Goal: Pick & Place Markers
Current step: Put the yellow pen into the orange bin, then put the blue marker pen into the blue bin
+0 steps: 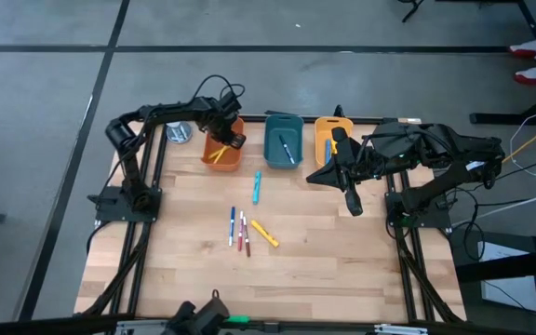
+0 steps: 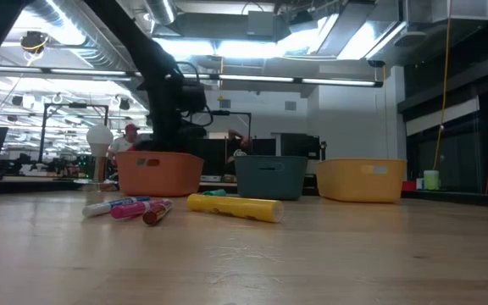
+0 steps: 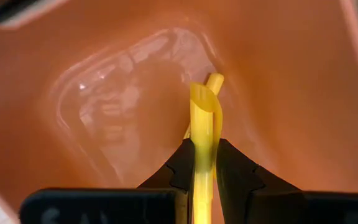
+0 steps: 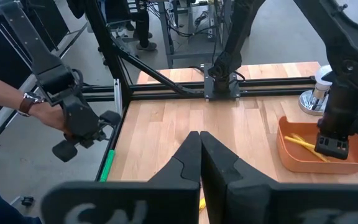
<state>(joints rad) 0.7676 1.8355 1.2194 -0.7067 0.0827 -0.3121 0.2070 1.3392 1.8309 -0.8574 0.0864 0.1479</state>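
Note:
My left gripper (image 1: 227,140) reaches down into the orange bin (image 1: 234,160) at the table's far side and is shut on a yellow marker (image 3: 204,115). Another yellow marker (image 1: 215,154) lies on the bin's floor. Out on the tabletop lie a teal marker (image 1: 257,186), a blue one (image 1: 232,226), a pink-red one (image 1: 241,229), a brown one (image 1: 247,244) and a thick yellow one (image 1: 265,233). My right gripper (image 4: 200,140) hangs shut, with nothing in it, above the table's right half. My left gripper pinches the yellow marker's shaft (image 3: 202,146) between its two fingers (image 3: 235,171). The fingers come from above, pointing down into the orange bin, and the marker runs along them. Its free end (image 3: 205,99) sticks out past the fingertips toward the bin's floor; whether it touches there, I cannot tell.
A teal bin (image 1: 284,140) and a yellow bin (image 1: 331,140), each with a blue marker inside, stand to the right of the orange one. A metal cup (image 1: 180,131) sits at the far left. A person's hand (image 4: 45,112) and a green stick (image 4: 107,165) show past the table's near edge.

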